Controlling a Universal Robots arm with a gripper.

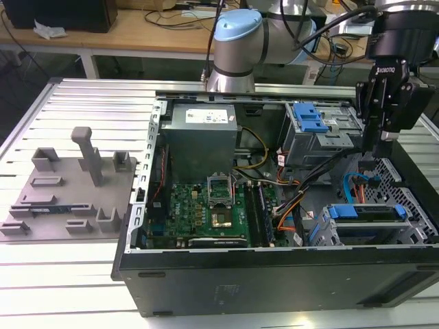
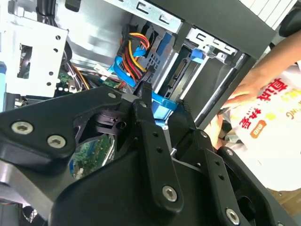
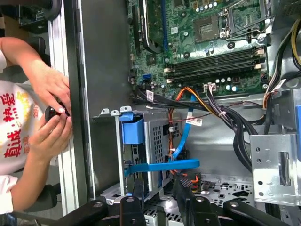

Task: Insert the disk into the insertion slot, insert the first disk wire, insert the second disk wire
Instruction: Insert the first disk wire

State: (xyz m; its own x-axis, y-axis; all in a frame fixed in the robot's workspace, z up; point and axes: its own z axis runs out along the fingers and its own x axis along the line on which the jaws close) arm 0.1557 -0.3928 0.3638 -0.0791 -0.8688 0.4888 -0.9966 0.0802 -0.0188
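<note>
The disk (image 1: 369, 214) sits in the slot (image 1: 319, 232), at the corner of the computer case (image 1: 274, 281) on the exterior view's right, with its blue frame showing. The pincer (image 3: 160, 184) hangs over that corner, fingers apart and holding nothing, near a blue cable (image 3: 162, 165).

Blue-framed silver disk (image 1: 365, 214), dull grey insertion slot (image 1: 321, 233), there's the green motherboard (image 1: 199, 209), black computer case (image 1: 274, 281), pale blue cap (image 1: 236, 31) on the silver arm (image 1: 230, 79), bright blue flat cable (image 3: 162, 165), orange, red and yellow wires (image 2: 134, 44), white shirt (image 3: 11, 136) with red print, silver grooved desk (image 1: 82, 103)
</note>
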